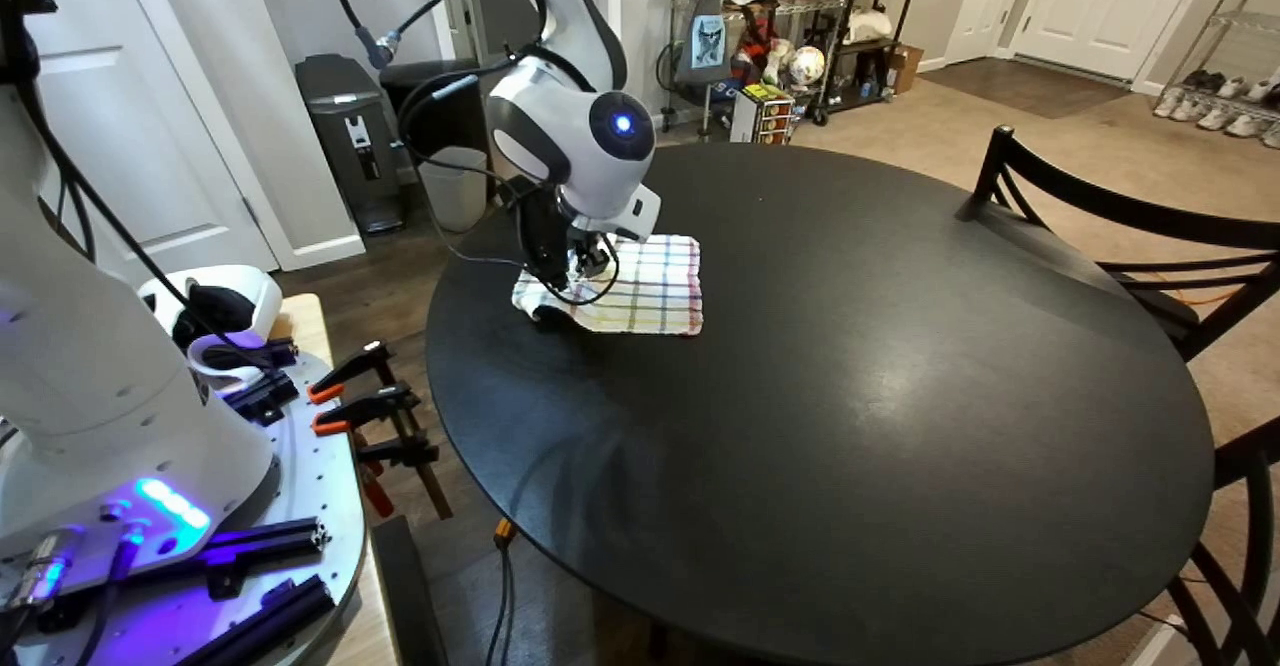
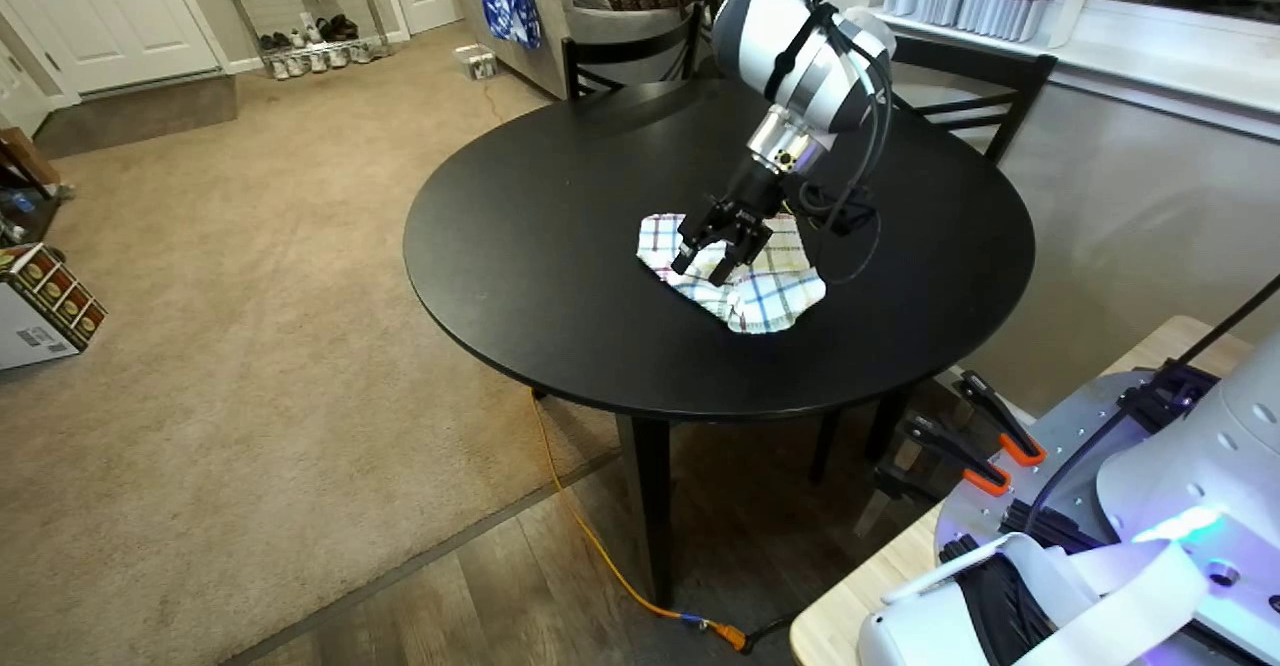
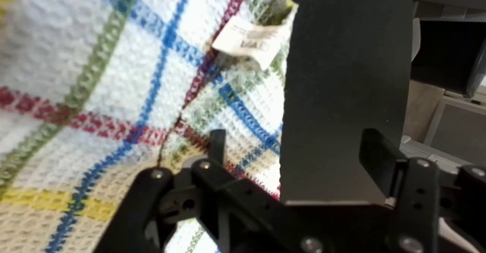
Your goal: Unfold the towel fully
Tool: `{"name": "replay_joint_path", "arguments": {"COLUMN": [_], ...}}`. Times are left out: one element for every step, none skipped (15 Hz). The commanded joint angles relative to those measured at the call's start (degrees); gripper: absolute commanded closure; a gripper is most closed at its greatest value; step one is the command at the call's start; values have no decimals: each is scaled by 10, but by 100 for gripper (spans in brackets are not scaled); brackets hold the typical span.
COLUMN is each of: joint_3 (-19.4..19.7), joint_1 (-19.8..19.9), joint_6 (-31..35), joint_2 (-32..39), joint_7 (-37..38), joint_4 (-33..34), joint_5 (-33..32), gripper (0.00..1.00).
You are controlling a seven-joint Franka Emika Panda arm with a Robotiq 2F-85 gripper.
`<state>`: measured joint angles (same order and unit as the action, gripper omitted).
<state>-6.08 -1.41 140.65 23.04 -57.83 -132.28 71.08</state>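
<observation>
The white towel with a coloured striped grid lies on the round black table (image 1: pixel 850 426) and shows in both exterior views (image 1: pixel 665 291) (image 2: pixel 775 301). In the wrist view the towel (image 3: pixel 125 55) fills the left side. A flap is folded over along its edge there, and a white tag (image 3: pixel 250 42) sticks out near a corner. My gripper (image 3: pixel 294 143) is open, with one finger over the folded flap and the other over bare table past the towel's edge. In an exterior view the gripper (image 2: pixel 700 268) is low over the towel. Whether a fingertip touches it I cannot tell.
Black chairs stand at the table's rim, one of them (image 1: pixel 1120 206) at the far side. A loose cable (image 1: pixel 605 281) hangs from the wrist close to the towel. The towel lies near one edge of the table. Clamps (image 1: pixel 370 406) hold the robot's base stand.
</observation>
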Motion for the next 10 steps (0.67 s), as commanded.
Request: {"name": "replay_joint_path", "arguments": {"joint_3": [7,7,7,8,8,8,8,8,8,10], "joint_1": [-12,-13,-13,-14,-15,-15,-16,-16,-16,-16], "joint_6": [-1,0,0,1,2,2,2,3,5,13], "joint_2": [-7,-9,-9,-9,-10,-10,-10,-10,-10,-8], "joint_7": [19,17,17,16,16,15,15,13,11,8], "joint_4": [-10,-11,-11,-11,-12,-12,-13,-13,-13,-8], "joint_5": [-15,-13,-12,-12,-11,-11,-11,-10,-9,-10], "gripper": [40,48,54,61,67,73,80,86,93,98]}}
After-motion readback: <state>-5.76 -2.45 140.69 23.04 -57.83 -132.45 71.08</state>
